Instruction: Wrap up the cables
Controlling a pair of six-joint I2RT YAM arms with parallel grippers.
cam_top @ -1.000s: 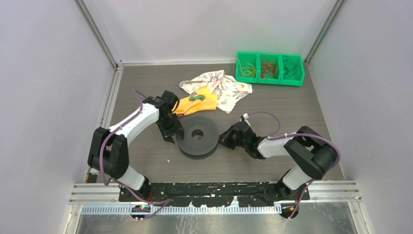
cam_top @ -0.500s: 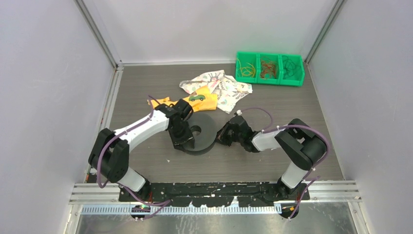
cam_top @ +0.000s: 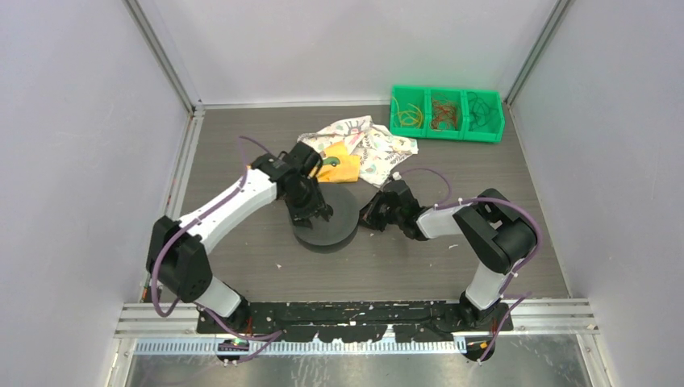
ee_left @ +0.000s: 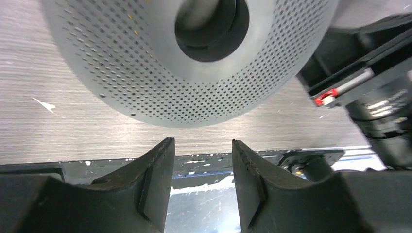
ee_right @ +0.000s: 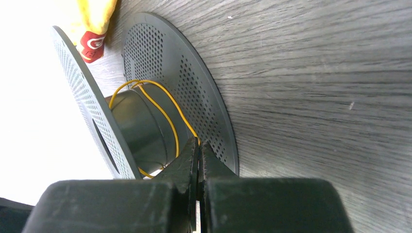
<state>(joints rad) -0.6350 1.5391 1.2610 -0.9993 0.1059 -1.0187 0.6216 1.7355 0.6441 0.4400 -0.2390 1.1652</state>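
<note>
I am partway through the winding step. My right pincer (ee_right: 198,148) is clenched, and the yellow cable (ee_right: 165,116) is running straight into the seam between its tips, so I am judging that I am gripping that strand and nothing else. From my tips the cable is climbing onto the core of the black spool (cam_top: 340,216), where what looks like a couple of slack turns are lying between the two perforated flanges. The spool is lying flat on the table (cam_top: 242,137), with this pincer at its right edge, down at the level of the gap. My left pincer (ee_left: 202,145) is hanging over the spool's upper flange, left of the hub hole. Its fingers are parted about halfway and nothing is sitting between them, so it is grasping nothing. More loose coils (cam_top: 410,115) are waiting well apart in the green bin (cam_top: 486,133) at the far right corner. A yellow cloth (cam_top: 345,169) is lying just beyond the spool. The next move, as I am reading it, calls for carrying the pinched strand on around the core while the left pincer steadies or turns the spool. The strand is thread-thin and floppy, so I am expecting it to need steady tension and a path kept between the flanges. Otherwise a turn could ride over a rim or slip out of my tips.
</note>
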